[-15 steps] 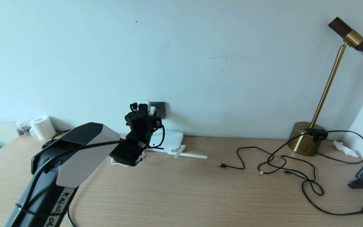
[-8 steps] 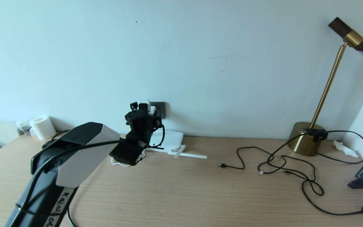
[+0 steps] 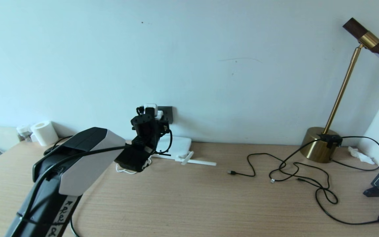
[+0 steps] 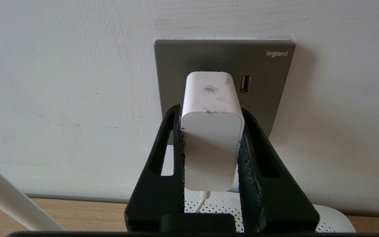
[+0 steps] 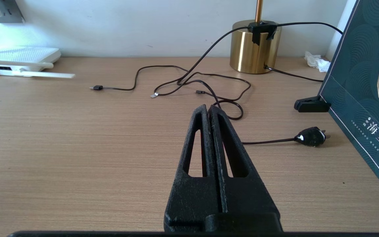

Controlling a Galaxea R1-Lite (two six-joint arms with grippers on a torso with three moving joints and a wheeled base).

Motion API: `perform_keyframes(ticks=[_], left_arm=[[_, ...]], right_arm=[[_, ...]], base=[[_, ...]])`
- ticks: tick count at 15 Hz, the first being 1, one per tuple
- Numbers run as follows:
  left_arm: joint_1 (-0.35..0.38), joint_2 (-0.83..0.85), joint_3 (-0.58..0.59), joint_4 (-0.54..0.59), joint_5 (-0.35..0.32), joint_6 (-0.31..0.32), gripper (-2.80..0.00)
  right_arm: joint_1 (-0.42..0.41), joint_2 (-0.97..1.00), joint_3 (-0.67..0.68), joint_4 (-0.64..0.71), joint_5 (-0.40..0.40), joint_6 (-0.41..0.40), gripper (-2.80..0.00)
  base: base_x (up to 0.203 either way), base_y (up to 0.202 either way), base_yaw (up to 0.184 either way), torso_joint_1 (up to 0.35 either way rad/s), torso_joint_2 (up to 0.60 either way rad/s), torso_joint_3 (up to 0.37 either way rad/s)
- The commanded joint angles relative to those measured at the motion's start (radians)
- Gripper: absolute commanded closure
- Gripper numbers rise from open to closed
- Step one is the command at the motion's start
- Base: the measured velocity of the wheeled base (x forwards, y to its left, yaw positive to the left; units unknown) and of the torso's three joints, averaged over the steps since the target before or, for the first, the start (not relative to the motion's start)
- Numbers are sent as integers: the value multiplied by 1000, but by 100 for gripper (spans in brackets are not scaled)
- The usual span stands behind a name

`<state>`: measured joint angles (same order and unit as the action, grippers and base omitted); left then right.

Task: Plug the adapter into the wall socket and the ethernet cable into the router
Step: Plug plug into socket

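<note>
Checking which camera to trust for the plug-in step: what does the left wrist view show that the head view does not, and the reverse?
Only the left wrist view shows the left gripper clamped on the sides of the adapter, the adapter's front end up against the wall socket, a USB port beside it, and the thin white cord leaving the adapter's base.

Only the head view shows the brass lamp, the loose black cables and the toilet roll.

Both show the adapter, the socket, the gripper and the router.
</note>
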<state>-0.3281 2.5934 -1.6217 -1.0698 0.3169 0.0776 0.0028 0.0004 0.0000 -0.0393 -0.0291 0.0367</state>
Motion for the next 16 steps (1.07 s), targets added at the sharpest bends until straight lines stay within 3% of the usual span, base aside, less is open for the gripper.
perform_keyframes(ticks=[1,16], left_arm=[[0,4,-3,-7,2,1,0],[-2,13,-29,14,1,1,0]], right_arm=[[0,0,11,-1,-2,0,0],[0,1,11,-1,0,0,0]], base=[[0,0,0,0,0,0],[0,0,0,0,0,0]])
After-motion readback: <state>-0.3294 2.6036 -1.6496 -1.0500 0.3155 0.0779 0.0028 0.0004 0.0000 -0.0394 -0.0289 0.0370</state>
